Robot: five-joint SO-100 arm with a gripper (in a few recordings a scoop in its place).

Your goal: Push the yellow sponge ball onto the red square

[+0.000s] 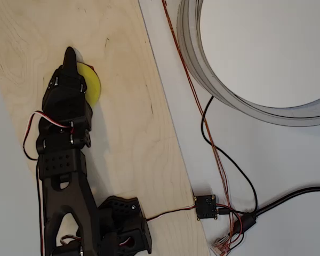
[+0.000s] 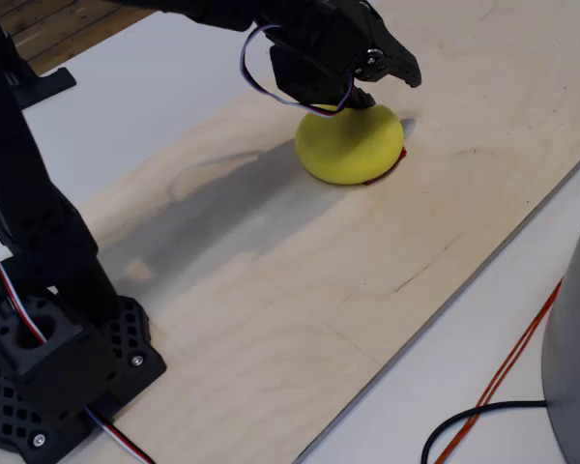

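1. The black arm reaches from 6 o'clock toward 12 o'clock in the overhead view, lying over the wooden board; its base is cut off by the bottom edge of the picture.
2. The gripper ends in a single dark point in the overhead view. In the fixed view the gripper sits just above the top of the ball; its jaws are partly apart, with a gap between the two finger tips.
3. The yellow ball rests on the board. In the overhead view the arm covers most of it, and a yellow crescent shows at the arm's 3 o'clock side.
4. In the fixed view the gripper appears to touch or nearly touch the ball's top; real contact is hard to make out.
5. The red square is almost wholly hidden under the ball: thin red slivers peek out at the ball's 3 to 5 o'clock rim in the fixed view, and a tiny red speck at its upper edge in the overhead view.
6. The arm's base stands on the board at 8 o'clock in the fixed view, partly cut off.
7. Beside the board in the overhead view, a grey ring is cut off at 1 o'clock, with orange and black wires running to a small black box.
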